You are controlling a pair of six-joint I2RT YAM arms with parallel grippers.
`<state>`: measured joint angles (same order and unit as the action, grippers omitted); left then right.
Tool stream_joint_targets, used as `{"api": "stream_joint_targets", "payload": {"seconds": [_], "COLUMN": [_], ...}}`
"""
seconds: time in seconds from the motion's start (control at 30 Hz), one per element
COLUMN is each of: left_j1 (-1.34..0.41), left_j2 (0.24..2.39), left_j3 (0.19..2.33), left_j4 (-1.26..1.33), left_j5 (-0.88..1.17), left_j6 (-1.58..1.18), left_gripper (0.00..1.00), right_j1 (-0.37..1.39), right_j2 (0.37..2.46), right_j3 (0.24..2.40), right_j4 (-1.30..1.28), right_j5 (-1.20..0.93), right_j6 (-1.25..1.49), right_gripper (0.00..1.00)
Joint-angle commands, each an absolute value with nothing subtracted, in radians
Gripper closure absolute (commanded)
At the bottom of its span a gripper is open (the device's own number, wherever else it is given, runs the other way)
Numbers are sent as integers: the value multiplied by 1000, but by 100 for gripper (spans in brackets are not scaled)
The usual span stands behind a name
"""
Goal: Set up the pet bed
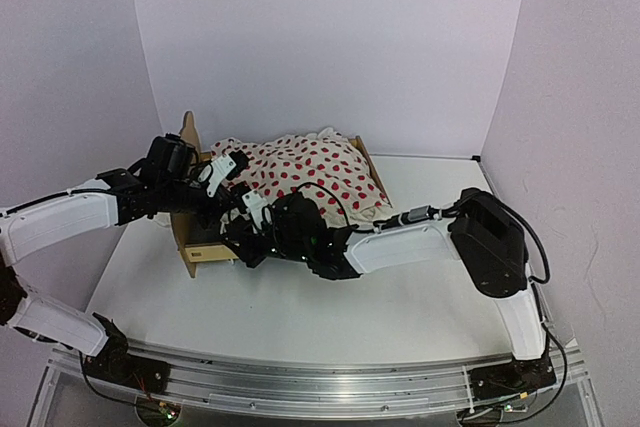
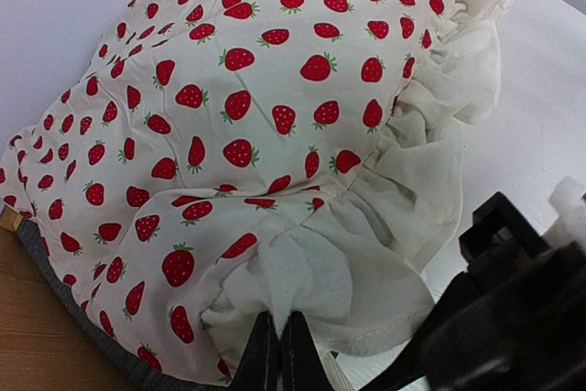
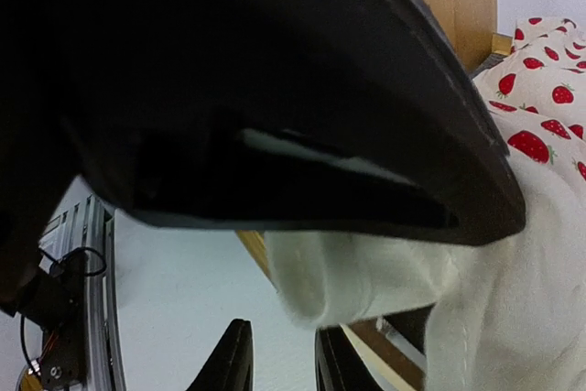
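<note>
The pet bed [image 1: 192,245] is a light plywood frame at the left middle of the table, its headboard peak to the far left. A white blanket with red strawberries [image 1: 312,175] is heaped over it and hides most of the base. In the left wrist view my left gripper [image 2: 279,347] is shut on the blanket's white ruffle [image 2: 302,272], with a strip of grey felt base [image 2: 57,274] at lower left. My right gripper [image 3: 282,365] is open and empty, just below a hanging ruffle fold [image 3: 339,281] beside the bed's wooden rail [image 3: 389,356].
The two grippers, left [image 1: 232,169] and right [image 1: 250,215], sit close together at the bed's near left corner. The left arm's black body [image 3: 275,89] fills the top of the right wrist view. White walls enclose the table on three sides.
</note>
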<state>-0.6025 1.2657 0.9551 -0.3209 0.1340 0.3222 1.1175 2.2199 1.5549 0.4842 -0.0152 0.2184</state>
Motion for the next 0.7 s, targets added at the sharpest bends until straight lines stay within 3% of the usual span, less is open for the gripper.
{"api": "stream_joint_targets", "payload": {"seconds": [0.0, 0.3, 0.67], "left_j1": [-599, -598, -598], "left_j2": [1274, 1282, 1281], "left_j3": [972, 970, 962], "left_j4": [-245, -239, -238], "left_j5": [172, 196, 210], "left_j6": [289, 273, 261], "left_gripper": [100, 100, 100], "right_j1": [1120, 1120, 1121], "right_j2": [2292, 2346, 2373], "right_j3": [1646, 1675, 1684], "right_j4": [564, 588, 616], "right_j5": [107, 246, 236], "right_j6": [254, 326, 377], "right_gripper": [75, 85, 83]}}
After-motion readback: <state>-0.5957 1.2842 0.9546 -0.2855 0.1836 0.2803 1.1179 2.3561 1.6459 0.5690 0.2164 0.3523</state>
